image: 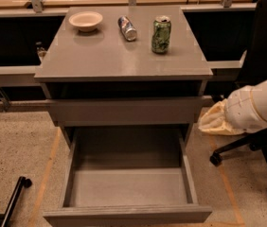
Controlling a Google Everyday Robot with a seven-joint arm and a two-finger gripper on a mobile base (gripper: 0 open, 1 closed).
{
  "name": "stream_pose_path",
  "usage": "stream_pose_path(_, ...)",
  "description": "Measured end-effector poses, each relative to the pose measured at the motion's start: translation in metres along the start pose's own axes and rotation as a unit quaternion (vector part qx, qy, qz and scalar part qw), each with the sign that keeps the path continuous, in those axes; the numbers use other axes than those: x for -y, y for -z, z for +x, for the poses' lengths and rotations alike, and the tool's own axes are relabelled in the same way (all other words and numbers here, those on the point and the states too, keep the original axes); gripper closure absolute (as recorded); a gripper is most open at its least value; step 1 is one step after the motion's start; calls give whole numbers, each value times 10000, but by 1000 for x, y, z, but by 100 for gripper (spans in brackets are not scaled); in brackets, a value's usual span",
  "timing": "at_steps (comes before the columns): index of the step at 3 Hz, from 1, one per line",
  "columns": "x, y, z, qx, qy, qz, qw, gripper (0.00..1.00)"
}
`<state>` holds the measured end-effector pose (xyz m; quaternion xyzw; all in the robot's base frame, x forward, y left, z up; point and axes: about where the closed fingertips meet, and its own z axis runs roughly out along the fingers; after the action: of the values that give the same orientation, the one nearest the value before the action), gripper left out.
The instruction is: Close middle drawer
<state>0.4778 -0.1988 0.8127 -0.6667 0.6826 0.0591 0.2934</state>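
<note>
The middle drawer (129, 187) of the grey cabinet is pulled far out toward me, with its bare grey floor showing. Its plain front panel (126, 215) sits at the bottom edge of the view. Above it, the upper drawer's front (124, 110) stands slightly out from the cabinet. The lowest drawer is hidden under the open one. My gripper (214, 120) is a cream-coloured tip on the white arm. It hangs to the right of the cabinet, level with the upper drawer front, and touches nothing.
On the cabinet top (100, 56) stand a pale bowl (85, 20), a can lying on its side (127, 28) and an upright green can (161, 34). A black office chair (266, 56) with a wheeled base (247, 148) stands at the right, behind the arm. A black pole (13, 200) lies at the lower left.
</note>
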Motion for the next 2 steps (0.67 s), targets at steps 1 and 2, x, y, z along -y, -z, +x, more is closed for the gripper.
stream_pose_path(1, -9, -38, 20, 684, -304, -6, 9972, 100)
stream_pose_path(2, -11, -47, 22, 774, -370, -73, 9963, 100)
